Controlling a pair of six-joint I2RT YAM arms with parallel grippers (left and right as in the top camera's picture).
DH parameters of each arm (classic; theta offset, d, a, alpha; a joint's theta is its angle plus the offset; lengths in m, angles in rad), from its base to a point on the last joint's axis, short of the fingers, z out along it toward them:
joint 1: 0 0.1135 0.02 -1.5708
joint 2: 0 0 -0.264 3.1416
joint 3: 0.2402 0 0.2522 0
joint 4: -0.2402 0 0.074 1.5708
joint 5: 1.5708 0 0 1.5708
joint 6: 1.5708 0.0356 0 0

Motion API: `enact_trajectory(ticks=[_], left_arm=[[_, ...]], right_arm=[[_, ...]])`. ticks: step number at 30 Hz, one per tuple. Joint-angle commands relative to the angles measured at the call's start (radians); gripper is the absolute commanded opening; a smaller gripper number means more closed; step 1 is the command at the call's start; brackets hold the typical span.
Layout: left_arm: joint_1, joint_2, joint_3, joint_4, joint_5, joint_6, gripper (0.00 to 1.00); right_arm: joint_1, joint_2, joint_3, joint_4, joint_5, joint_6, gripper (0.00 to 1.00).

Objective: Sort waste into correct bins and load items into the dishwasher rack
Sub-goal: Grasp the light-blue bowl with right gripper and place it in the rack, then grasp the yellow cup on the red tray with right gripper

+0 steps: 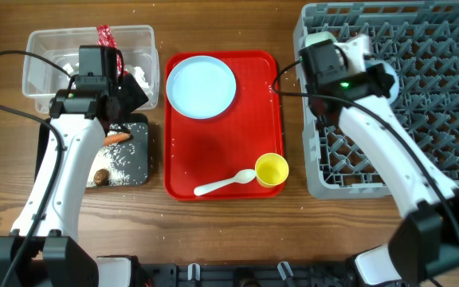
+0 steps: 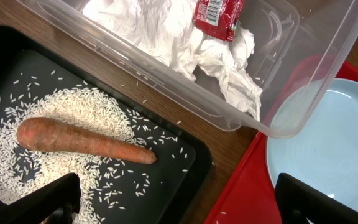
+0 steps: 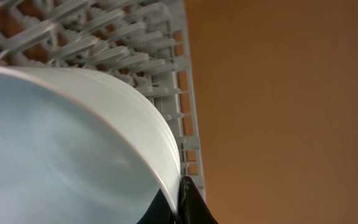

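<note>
My left gripper is open and empty, hovering over the right edge of the black tub. That tub holds the orange carrot, white grains and a brown scrap. The clear tub holds white tissue and the red wrapper. My right gripper is shut on the rim of a pale bowl, held over the grey rack.
The red tray lies between tubs and rack. It carries the light blue plate, the yellow cup and the white spoon. A few grains lie on the tray and table.
</note>
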Motion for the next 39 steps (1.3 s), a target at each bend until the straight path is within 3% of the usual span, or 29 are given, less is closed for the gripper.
enact_trajectory(ticks=[1,10,15,17,19,21,23,27,33,34,35,38,39], left_arm=[[0.005,-0.002,0.012,-0.001,-0.013,-0.010,1.00],[0.005,-0.002,0.012,-0.001,-0.013,-0.010,1.00],[0.005,-0.002,0.012,-0.001,-0.013,-0.010,1.00],[0.005,-0.002,0.012,-0.001,-0.013,-0.010,1.00],[0.005,-0.002,0.012,-0.001,-0.013,-0.010,1.00],[0.005,-0.002,0.012,-0.001,-0.013,-0.010,1.00],[0.005,-0.002,0.012,-0.001,-0.013,-0.010,1.00],[0.005,-0.002,0.012,-0.001,-0.013,-0.010,1.00],[0.005,-0.002,0.012,-0.001,-0.013,-0.010,1.00],[0.005,-0.002,0.012,-0.001,-0.013,-0.010,1.00],[0.005,-0.002,0.012,-0.001,-0.013,-0.010,1.00],[0.005,-0.002,0.012,-0.001,-0.013,-0.010,1.00],[0.005,-0.002,0.012,-0.001,-0.013,-0.010,1.00]], right_arm=[[0.034,0.079,-0.005,-0.006,-0.049,-0.112,0.04],[0.034,0.097,-0.009,-0.120,-0.161,-0.025,0.04],[0.129,0.096,-0.009,-0.209,-0.300,-0.034,0.05],[0.196,0.096,-0.009,-0.209,-0.305,-0.034,0.28],[0.248,0.096,-0.009,-0.215,-0.306,-0.034,0.69],[0.282,0.096,-0.009,-0.219,-0.326,-0.033,0.80],[0.299,0.095,-0.007,-0.214,-0.371,-0.027,1.00],[0.298,0.042,0.051,-0.177,-0.401,0.143,1.00],[0.293,-0.075,0.154,-0.140,-1.104,0.118,1.00],[0.289,-0.071,0.144,-0.146,-1.181,0.138,0.94],[0.289,-0.067,0.113,-0.151,-1.251,0.187,0.83],[0.289,-0.066,-0.010,-0.166,-1.255,0.282,0.71],[0.288,-0.066,-0.051,-0.154,-1.255,0.296,0.60]])
